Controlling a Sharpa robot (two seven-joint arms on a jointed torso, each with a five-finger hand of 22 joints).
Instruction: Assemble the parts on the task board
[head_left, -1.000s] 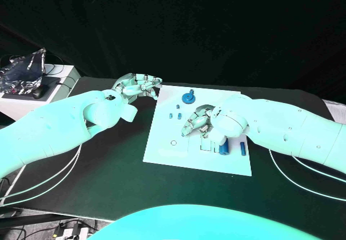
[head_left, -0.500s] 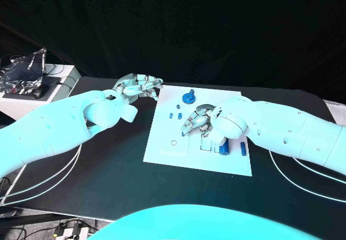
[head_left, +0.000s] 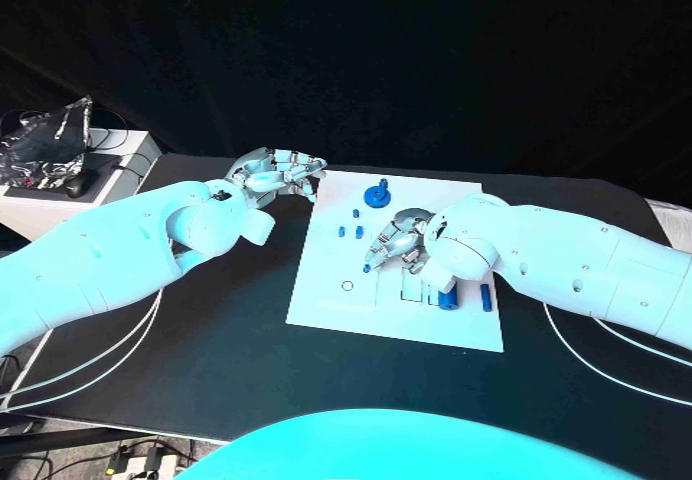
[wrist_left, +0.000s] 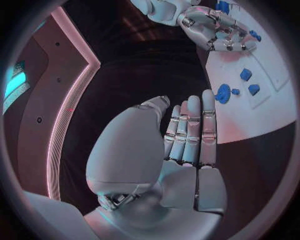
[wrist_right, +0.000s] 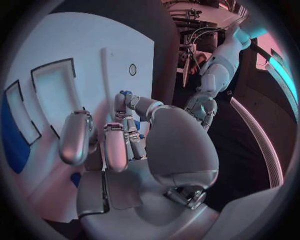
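The white flat task board (head_left: 320, 300) lies in the middle of the black table (head_left: 188, 360). The right hand (head_left: 397, 242) is low over the middle of the board. Its fingers (wrist_right: 122, 145) are curled down, and a small blue piece (head_left: 369, 268) peeks out at the tip of 1 finger. It looks pinched there, but I cannot tell for sure if the hand truly holds it.

The left hand (head_left: 274, 172) waits just off the board's far left corner. Its fingers (wrist_left: 190, 130) lie straight and close side by side, and it holds nothing.

More small blue parts sit on the board. A round blue wheel-like piece (head_left: 378, 195) is near the far edge. 3 tiny blue pegs (head_left: 348, 231) sit close to the left of the right hand. 2 long blue bars (head_left: 485, 297) lie by the right edge, beside some outlined slots (head_left: 410, 290).

I think the step now is to set the little piece into its place on the board. To do this well, the right hand should go slow and keep the piece straight up. It should line the piece up over its hole first, then push down softly. It should let go only when the piece sits snug. It must not bump the pegs close by. The left hand can stay off the board.
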